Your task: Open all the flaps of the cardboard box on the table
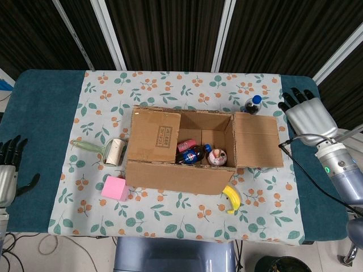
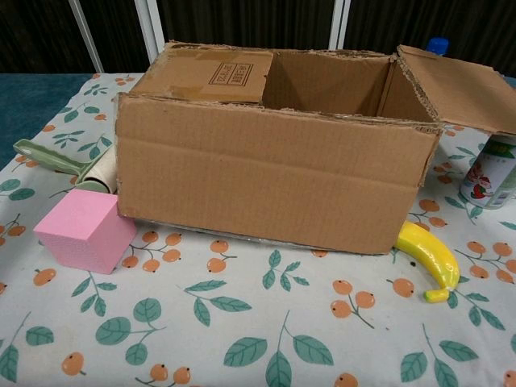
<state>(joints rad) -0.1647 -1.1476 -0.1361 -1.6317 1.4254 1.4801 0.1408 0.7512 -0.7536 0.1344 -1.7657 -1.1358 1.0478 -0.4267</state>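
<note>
Box: sitting mid-tabletop, the cardboard box (image 1: 180, 152) has its right flap (image 1: 258, 140) folded out flat, while the left flap (image 1: 154, 136) lies closed over the opening.
Contents: bottles and a small round item (image 1: 217, 156) show inside the open half.
Right hand: the right hand (image 1: 306, 111) hovers right of the open flap, fingers extended, holding nothing, clear of the cardboard.
Left hand: the left hand (image 1: 8, 173) hangs at the left tabletop edge, fingers apart, empty.
Around: blue-capped bottle (image 1: 252, 104) beyond the right flap; labelled bottle (image 2: 492, 173) beneath it; banana (image 1: 231, 199) near-right; pink cube (image 1: 114, 188) and lint roller (image 1: 105, 151) left.
</note>
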